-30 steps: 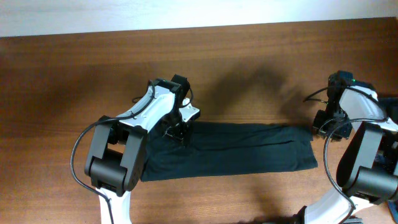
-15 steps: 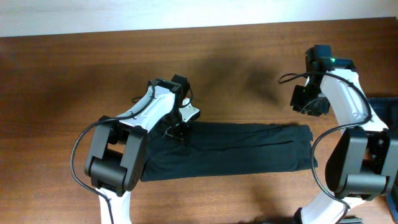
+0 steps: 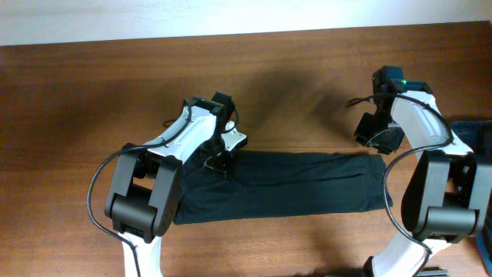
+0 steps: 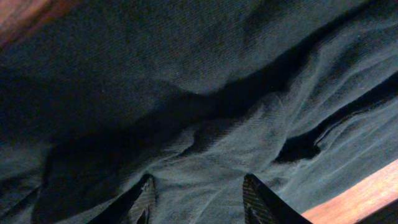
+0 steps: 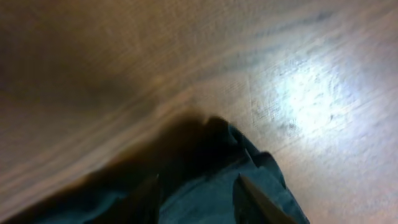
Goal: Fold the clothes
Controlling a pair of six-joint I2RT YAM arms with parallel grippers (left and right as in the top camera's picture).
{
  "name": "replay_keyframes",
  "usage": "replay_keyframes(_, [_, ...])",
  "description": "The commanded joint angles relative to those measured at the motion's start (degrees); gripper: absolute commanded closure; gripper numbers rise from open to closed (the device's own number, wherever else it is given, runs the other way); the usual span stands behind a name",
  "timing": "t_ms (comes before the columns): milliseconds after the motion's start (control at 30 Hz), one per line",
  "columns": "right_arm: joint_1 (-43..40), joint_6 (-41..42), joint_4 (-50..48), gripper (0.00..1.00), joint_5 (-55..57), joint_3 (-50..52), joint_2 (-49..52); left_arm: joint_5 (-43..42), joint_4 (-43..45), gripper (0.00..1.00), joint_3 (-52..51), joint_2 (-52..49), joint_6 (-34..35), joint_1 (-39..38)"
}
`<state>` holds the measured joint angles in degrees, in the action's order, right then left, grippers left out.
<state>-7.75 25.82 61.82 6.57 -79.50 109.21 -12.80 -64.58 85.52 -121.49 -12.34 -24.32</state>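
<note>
The clothes (image 3: 300, 188), a black T-shirt, lie folded into a long flat strip across the table's middle. My left gripper (image 3: 221, 164) rests on the strip's far left part. In the left wrist view its fingertips (image 4: 147, 198) stand apart with wrinkled dark fabric (image 4: 205, 124) filling the gap and everything beyond. My right gripper (image 3: 376, 143) hovers just beyond the strip's far right corner. Seen from the right wrist, that gripper (image 5: 198, 198) is open above the shirt's corner (image 5: 249, 162), with nothing between its fingers.
The brown wooden table (image 3: 92, 100) runs to a pale wall at the back. A bit of blue fabric (image 3: 470, 125) shows at the right edge, behind the right arm. Bare wood (image 5: 298, 93) lies past the shirt's corner.
The right arm has swung from the strip's right end up and leftward to its far right corner, and its jaws have widened. The left arm and the shirt have not moved.
</note>
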Motion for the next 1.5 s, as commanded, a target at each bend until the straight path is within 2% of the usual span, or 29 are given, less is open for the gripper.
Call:
replay_keyframes(0, [-0.26,2.84,0.66,0.56,2.40,0.61,0.70,2.29,0.50,0.54,-1.18,0.52,0.35,0.20])
replay_keyframes(500, [-1.14,8.55,-1.77,0.55,2.69,4.72,0.79,2.29,0.46,0.54,-1.18,0.52,0.35,0.20])
replay_keyframes(567, [-1.57,8.55,-1.40,0.60,2.64,4.72,0.79,2.29,0.50,0.54,-1.18,0.52,0.33,0.20])
replay_keyframes(633, [-1.99,8.55,-0.63,0.71,2.67,4.74,0.79,2.29,0.50,0.54,-1.18,0.52,0.35,0.20])
replay_keyframes(800, [-2.05,7.45,1.57,0.87,2.69,5.01,0.79,2.29,0.50,0.54,-1.18,0.52,0.33,0.20])
replay_keyframes(867, [-2.01,7.45,2.62,0.96,2.60,4.98,0.79,2.32,0.50,0.54,-1.18,0.52,0.33,0.20])
replay_keyframes(1133, [-2.01,7.48,8.61,0.96,2.71,5.01,0.76,2.32,0.55,0.54,-1.18,0.52,0.33,0.20])
replay_keyframes(1333, [-2.03,7.52,3.34,0.95,-1.05,4.94,0.76,2.32,0.55,0.54,-1.18,0.52,0.33,0.20])
replay_keyframes(1467, [-2.08,7.78,-0.79,0.77,-7.52,4.92,0.76,2.29,0.55,0.49,-1.18,0.52,0.35,0.20])
